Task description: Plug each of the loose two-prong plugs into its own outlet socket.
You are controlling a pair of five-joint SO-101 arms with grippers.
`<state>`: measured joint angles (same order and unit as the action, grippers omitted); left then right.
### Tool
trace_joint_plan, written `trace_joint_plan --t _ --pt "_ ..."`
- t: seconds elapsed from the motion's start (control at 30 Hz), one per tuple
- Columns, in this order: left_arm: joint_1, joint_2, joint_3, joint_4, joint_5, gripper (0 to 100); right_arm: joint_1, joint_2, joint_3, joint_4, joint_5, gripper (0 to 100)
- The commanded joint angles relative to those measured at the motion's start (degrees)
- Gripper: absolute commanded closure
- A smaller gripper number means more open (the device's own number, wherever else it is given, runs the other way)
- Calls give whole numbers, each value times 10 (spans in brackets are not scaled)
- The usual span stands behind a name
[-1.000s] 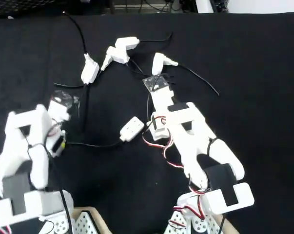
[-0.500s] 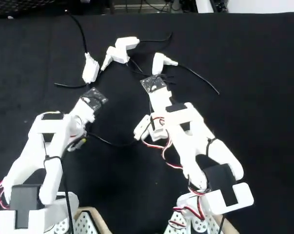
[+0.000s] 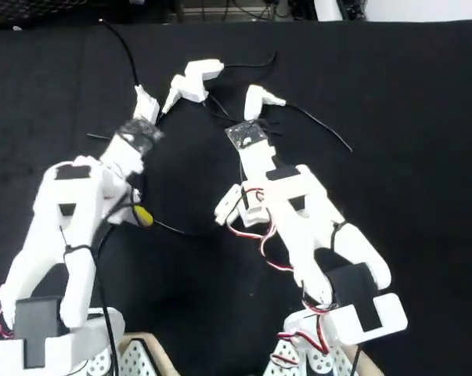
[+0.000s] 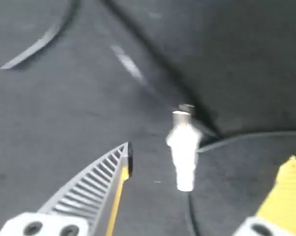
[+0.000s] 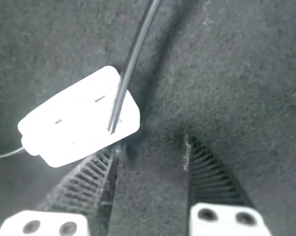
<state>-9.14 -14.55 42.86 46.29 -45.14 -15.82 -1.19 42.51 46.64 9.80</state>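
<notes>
Left end effector (image 4: pixel 210 155) is spread wide with nothing in it. A white two-prong plug (image 4: pixel 183 147) lies on the black worktop (image 3: pixel 408 117) right in the gap, touching neither finger, with its metal end pointing away from the arm and its cord running back toward the wrist. It's a bit blurry, so I can't make out the prongs properly. Right end effector (image 5: pixel 150 147) is open too, at a narrower gap and also empty. A white outlet socket (image 5: pixel 79 123), two slots facing up, sits just beside one fingertip, off to the side of the gap rather than in it, with a thin black cable (image 5: pixel 133 59) lying across it. From above, two more white pieces (image 3: pixel 192 78) sit touching each other near the far edge, and I can't tell if they're plugs or sockets. Another white block (image 3: pixel 229 205) lies right against the right arm.
</notes>
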Motion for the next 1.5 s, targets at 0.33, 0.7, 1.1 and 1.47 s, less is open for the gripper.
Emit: trace_joint_plan --t 0.33,0.7,1.1,1.47 --pt "-29 182 -75 -65 -6 661 -12 -15 1 -7 -2 818" --pt "-30 142 -98 -18 -6 942 -12 -15 1 -7 -2 818" --pt "-23 -39 -93 208 -55 972 -12 -15 1 -7 -2 818" --pt "18 -38 -21 353 -166 971 -12 -15 1 -5 -2 818"
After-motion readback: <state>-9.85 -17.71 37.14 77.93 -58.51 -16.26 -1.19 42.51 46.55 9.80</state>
